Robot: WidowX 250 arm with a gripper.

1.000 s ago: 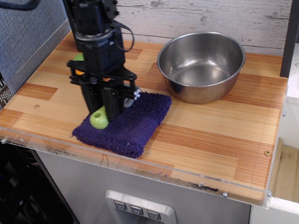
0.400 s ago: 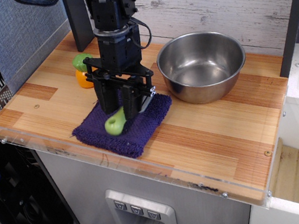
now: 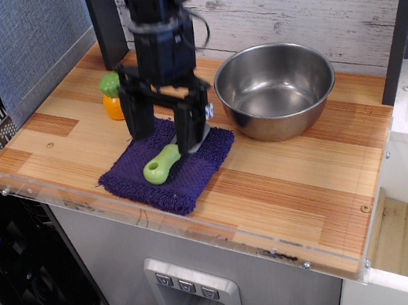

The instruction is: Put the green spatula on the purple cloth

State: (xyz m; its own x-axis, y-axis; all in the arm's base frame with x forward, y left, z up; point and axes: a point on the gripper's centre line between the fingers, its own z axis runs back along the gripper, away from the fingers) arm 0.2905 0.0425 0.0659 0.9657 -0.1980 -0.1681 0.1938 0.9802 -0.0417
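The green spatula (image 3: pixel 161 164) lies flat on the purple cloth (image 3: pixel 193 179), lime handle toward the front left. Its grey blade end is mostly hidden behind my finger nearer the bowl. The cloth lies near the front left edge of the wooden table. My gripper (image 3: pixel 167 127) hangs just above the back half of the cloth, over the spatula's blade end. Its two black fingers (image 3: pixel 136 121) are spread wide apart and hold nothing.
A steel bowl (image 3: pixel 276 89) stands right of the cloth, close to my gripper. An orange toy with a green top (image 3: pixel 111 97) stands behind and left of the cloth. A clear plastic rim (image 3: pixel 202 235) runs along the table's front edge.
My gripper carried the spatula right over the cloth and set it down. The fingers have spread open, let go, and lifted a little.
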